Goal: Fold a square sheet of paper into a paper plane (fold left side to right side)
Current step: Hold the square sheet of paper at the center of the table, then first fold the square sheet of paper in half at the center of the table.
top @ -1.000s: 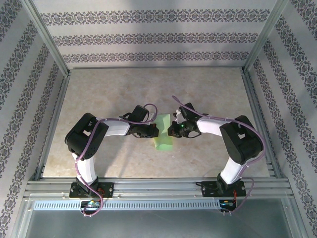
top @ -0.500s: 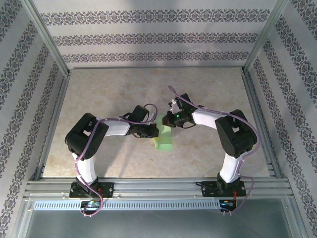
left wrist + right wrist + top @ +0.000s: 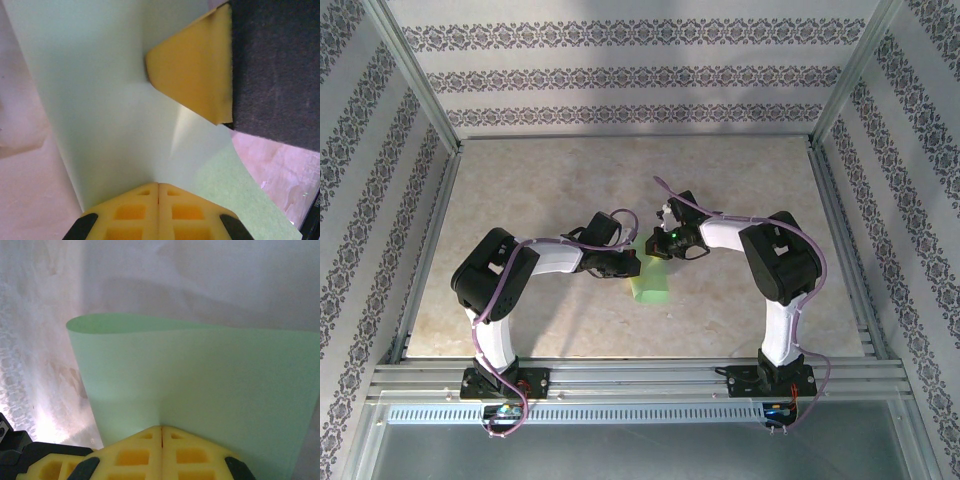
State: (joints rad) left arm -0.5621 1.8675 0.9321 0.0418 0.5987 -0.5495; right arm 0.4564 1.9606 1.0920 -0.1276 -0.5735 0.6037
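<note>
Where the overhead camera looks down, my left claw (image 3: 623,266) and right claw (image 3: 658,243) meet at the square sheet of paper (image 3: 648,285), which rests bowed on the surface (image 3: 740,180) between them. From my left wrist, my fingers are clamped together on the sheet's edge, with the right claw touching the sheet beyond. From my right wrist, my fingers press on the sheet, which curls upward past them.
</note>
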